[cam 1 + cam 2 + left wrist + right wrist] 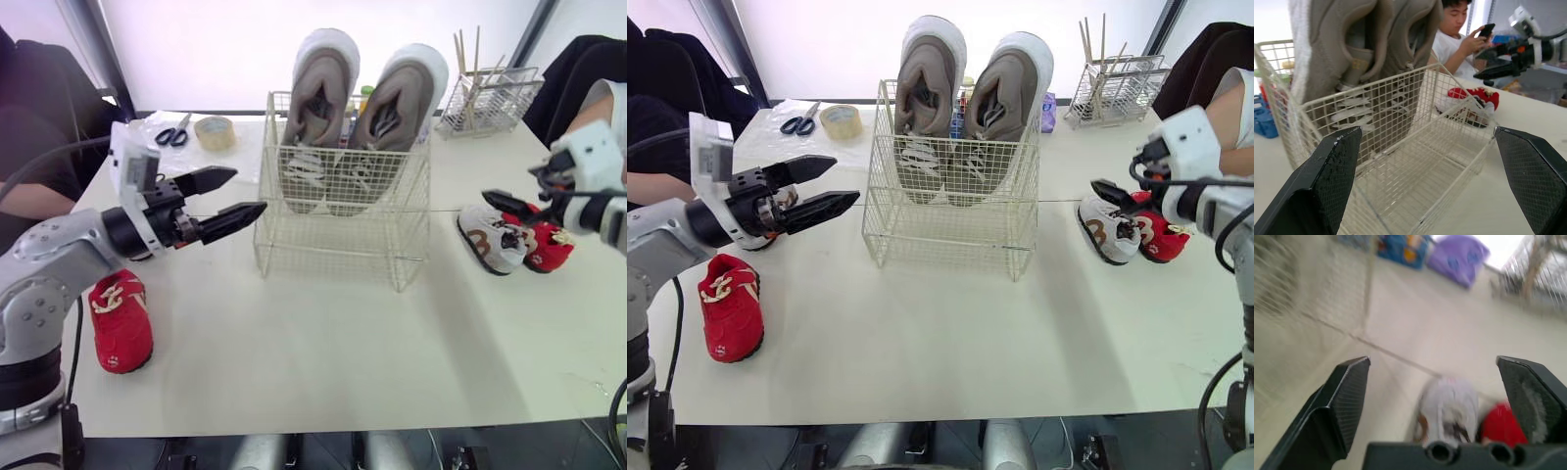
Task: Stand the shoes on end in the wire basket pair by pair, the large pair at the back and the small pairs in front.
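Observation:
The wire basket stands mid-table. Two large grey shoes stand on end along its back; its front part holds nothing. One small red shoe lies flat at the left, under my left arm. My left gripper is open and points at the basket's left side, holding nothing. On the right lie a small white-and-brown shoe and another small red shoe, side by side. My right gripper hovers open just above these two, touching neither.
Scissors and a tape roll lie at the back left on a plastic bag. A wire rack with sticks stands back right. People sit at both ends of the table; one holds a phone.

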